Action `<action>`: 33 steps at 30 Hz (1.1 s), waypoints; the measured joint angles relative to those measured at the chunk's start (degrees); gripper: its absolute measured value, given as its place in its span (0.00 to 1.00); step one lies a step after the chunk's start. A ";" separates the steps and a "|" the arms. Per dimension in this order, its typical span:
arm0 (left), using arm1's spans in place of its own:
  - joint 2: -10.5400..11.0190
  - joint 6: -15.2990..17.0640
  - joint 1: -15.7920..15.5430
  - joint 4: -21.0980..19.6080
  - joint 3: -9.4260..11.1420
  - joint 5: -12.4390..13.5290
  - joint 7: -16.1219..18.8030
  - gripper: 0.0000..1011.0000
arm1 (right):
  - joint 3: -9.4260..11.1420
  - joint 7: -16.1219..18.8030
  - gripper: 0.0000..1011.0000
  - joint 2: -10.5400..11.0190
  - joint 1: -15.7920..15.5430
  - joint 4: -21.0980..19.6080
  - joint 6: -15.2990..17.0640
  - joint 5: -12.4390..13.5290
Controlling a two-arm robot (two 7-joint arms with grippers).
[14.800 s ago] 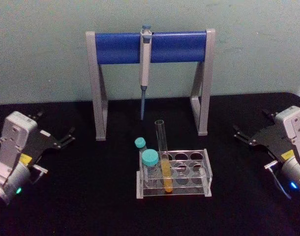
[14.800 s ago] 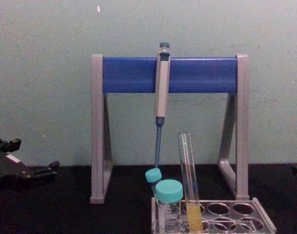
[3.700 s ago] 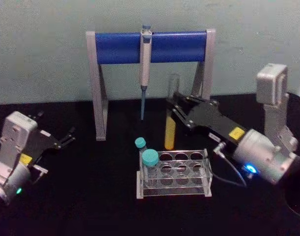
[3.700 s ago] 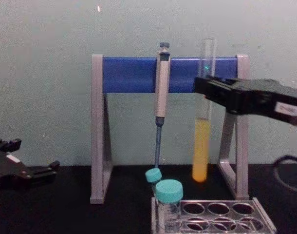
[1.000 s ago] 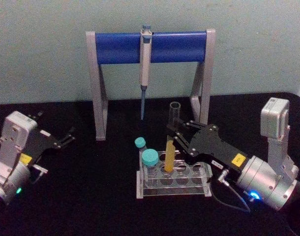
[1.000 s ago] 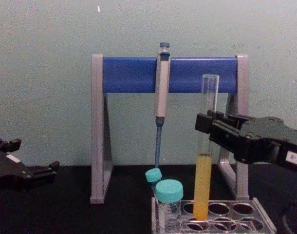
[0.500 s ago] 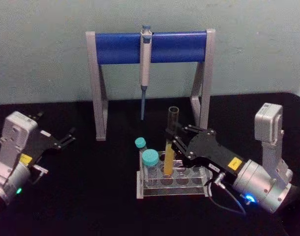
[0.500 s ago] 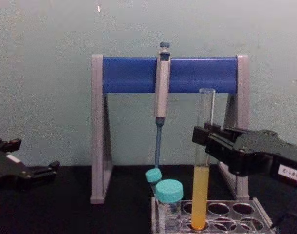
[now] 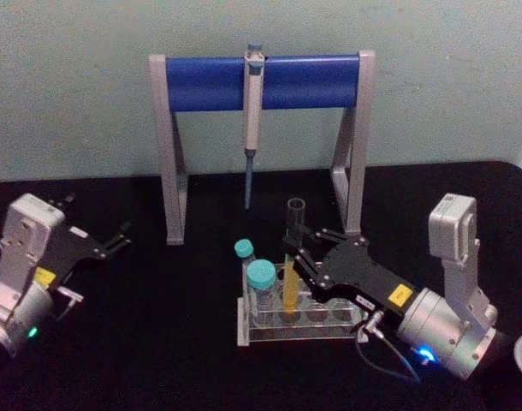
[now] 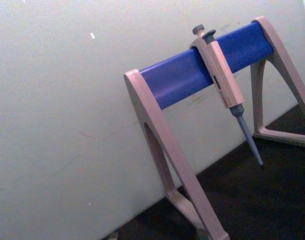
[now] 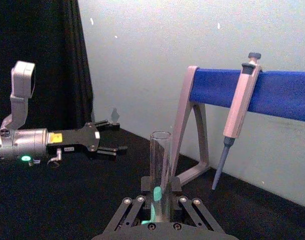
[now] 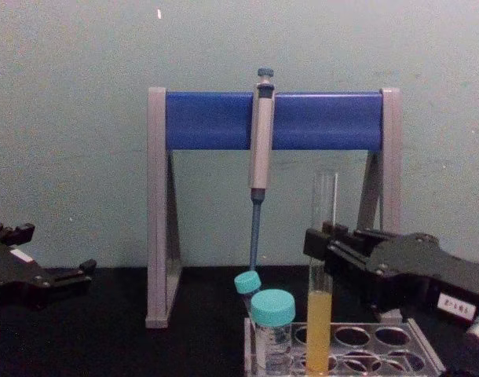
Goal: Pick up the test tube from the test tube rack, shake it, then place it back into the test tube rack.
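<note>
The test tube [image 9: 293,224], a long clear glass tube with yellow-orange liquid [image 12: 319,328] in its lower part, stands upright with its bottom inside a hole of the clear test tube rack [image 9: 336,333]. My right gripper [image 9: 297,250] reaches in from the right and is shut on the tube's middle, above the liquid. In the right wrist view the tube [image 11: 160,157] rises between the black fingers [image 11: 134,209]. In the chest view the right gripper [image 12: 321,243] sits just above the rack [image 12: 418,351]. My left gripper [image 9: 114,241] rests open at the far left of the table.
A grey-and-blue pipette stand [image 9: 205,83] stands behind the rack with a pipette [image 9: 253,111] hanging from its bar. Two teal-capped vials [image 9: 261,277] occupy the rack's left holes, right beside the tube. Black table surface lies to both sides.
My right gripper has come down and toward the left with the test tube, so the tube's bottom now sits lower in the rack. The left arm has not moved.
</note>
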 joint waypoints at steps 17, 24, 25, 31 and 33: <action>0.00 0.00 0.00 0.00 0.00 0.00 0.00 0.99 | -0.26 0.34 0.21 -1.01 -0.28 2.53 -1.00 -1.50; 0.00 0.00 0.00 0.00 0.00 0.00 0.00 0.99 | -0.32 0.17 0.21 -1.18 -0.35 3.27 -0.99 -2.44; 0.00 0.00 0.00 0.00 0.00 0.00 0.00 0.99 | -0.32 0.11 0.21 -1.25 -0.35 3.37 -0.90 -2.54; 0.00 0.00 0.00 0.00 0.00 0.00 0.00 0.99 | -0.23 -0.13 0.21 -1.49 -0.40 3.65 -0.48 -2.78; 0.00 0.00 0.00 0.00 0.00 0.00 0.00 0.99 | -0.20 -0.16 0.21 -1.53 -0.48 3.65 -0.35 -2.80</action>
